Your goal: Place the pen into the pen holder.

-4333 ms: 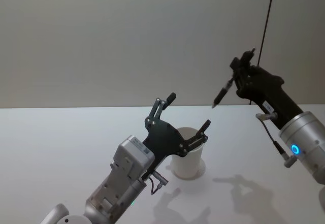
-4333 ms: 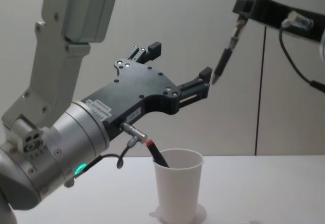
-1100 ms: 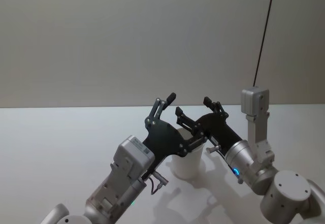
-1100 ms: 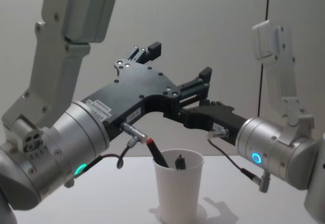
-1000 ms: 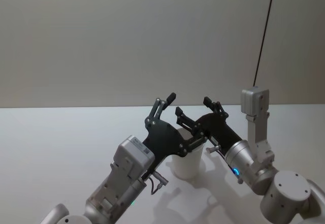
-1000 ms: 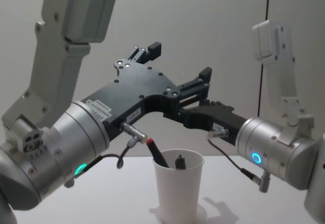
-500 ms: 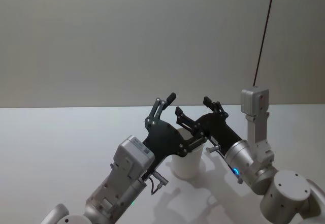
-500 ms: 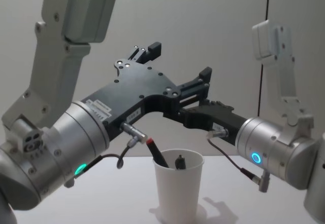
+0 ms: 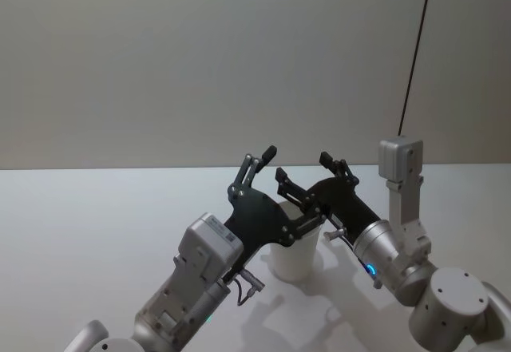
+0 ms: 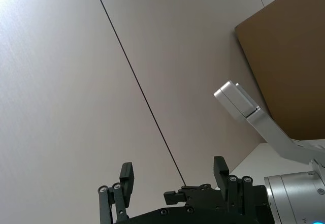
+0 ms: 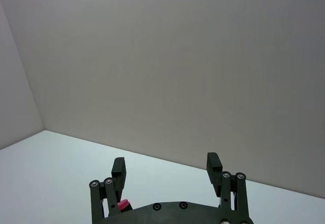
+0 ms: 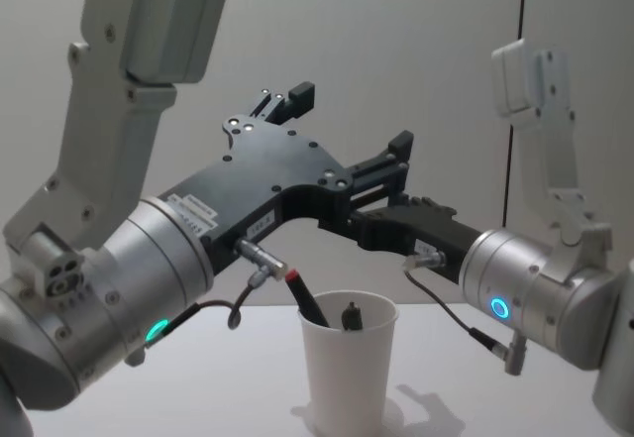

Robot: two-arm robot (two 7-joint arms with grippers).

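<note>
The head camera looks down from above, the chest camera looks sideways up close, and both see the white cup [image 9: 294, 258].

Soft, even indoor light; faint shadows fall on the white table [image 9: 96, 224] toward the camera; focus sharp.

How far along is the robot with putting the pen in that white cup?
It looks essentially done. Two pens stand in the white paper cup: a red-capped pen leaning at its left rim and a dark pen beside it. Nothing is in hand: the right hand is open and empty just above the cup, and the left hand hangs open beside it. What is left is likely only drawing both arms back.
</note>
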